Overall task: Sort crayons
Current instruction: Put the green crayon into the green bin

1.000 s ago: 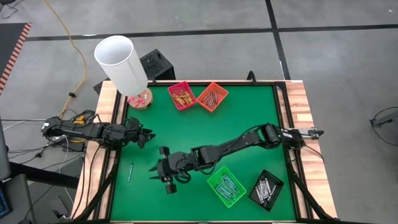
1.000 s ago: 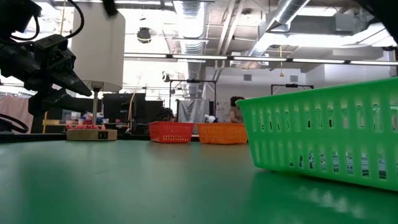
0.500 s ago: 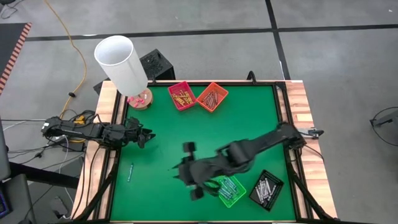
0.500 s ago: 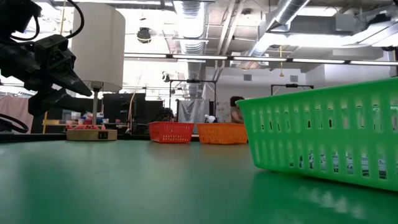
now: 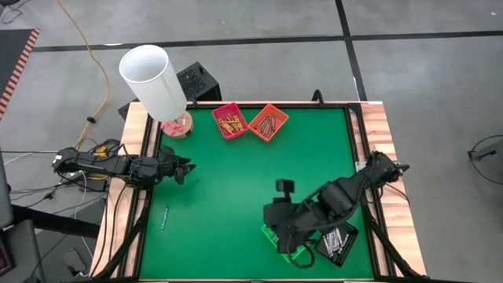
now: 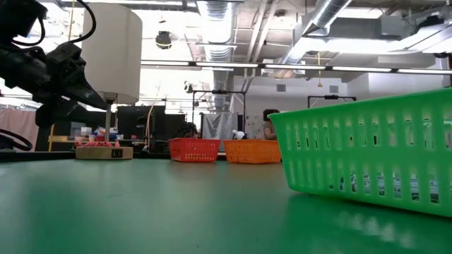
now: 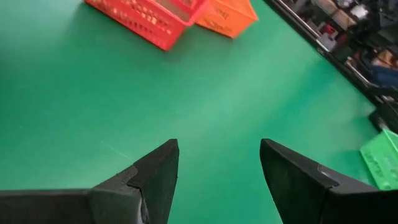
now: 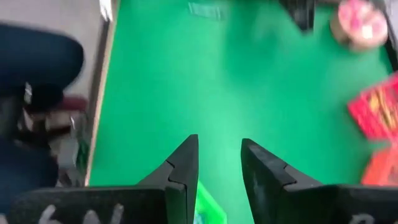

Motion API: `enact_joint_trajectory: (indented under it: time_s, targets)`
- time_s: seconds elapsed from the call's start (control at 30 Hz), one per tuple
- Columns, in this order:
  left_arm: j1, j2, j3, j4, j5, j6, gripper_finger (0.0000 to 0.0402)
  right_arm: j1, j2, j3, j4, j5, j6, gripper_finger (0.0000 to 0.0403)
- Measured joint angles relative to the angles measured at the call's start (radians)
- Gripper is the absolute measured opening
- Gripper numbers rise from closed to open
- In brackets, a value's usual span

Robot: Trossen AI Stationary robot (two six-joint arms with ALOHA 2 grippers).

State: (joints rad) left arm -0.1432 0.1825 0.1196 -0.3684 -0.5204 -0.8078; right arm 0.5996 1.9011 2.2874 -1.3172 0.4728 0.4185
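Right gripper [image 5: 284,236] hangs over the green basket [image 5: 292,250] at 5 o'clock on the bench [image 5: 236,181]; its wrist view alone shows jaws spread, nothing between them. Left gripper [image 5: 182,169] waits at 9 o'clock, jaws spread. Crayons [image 5: 229,123] fill the red basket [image 5: 229,109] at 12 o'clock; one loose crayon [image 5: 165,218] shows only from above.

Matt green felt-like table top [image 5: 228,169], wood-grain border [image 5: 380,126].
Slotted glossy plastic: green basket [image 6: 367,152], red basket [image 6: 194,149], orange basket [image 6: 253,151].
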Motion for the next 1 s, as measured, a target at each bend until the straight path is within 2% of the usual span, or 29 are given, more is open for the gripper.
enact_joint_trajectory:
  time_s: [0.13, 0.3, 0.7, 0.8, 0.9, 1.0]
  targets:
    - [0.0, 0.0, 0.0, 0.002, -0.052, -0.006, 0.0215, 0.034, 0.0, -0.023, -0.113, 0.029, 0.145, 0.0118]
    - [0.0, 0.0, 0.0, 0.002, -0.139, -0.091, 0.0215, 0.073, 0.001, -0.051, -0.221, 0.081, 0.276, 0.0118]
    - [0.0, 0.0, 0.0, 0.042, -0.177, -0.132, 0.0215, 0.138, 0.002, -0.108, -0.254, 0.104, 0.387, 0.0117]
    - [0.0, 0.001, -0.001, 0.13, -0.084, -0.122, 0.0215, 0.152, 0.001, -0.109, -0.254, 0.105, 0.412, 0.0117]
    - [-0.001, 0.0, -0.001, 0.331, 0.134, 0.068, 0.0215, 0.169, 0.002, -0.109, -0.254, 0.105, 0.415, 0.0117]
    - [-0.01, 0.001, -0.001, 0.485, 0.323, 0.181, 0.0215, 0.181, 0.001, -0.109, -0.254, 0.106, 0.426, 0.0117]
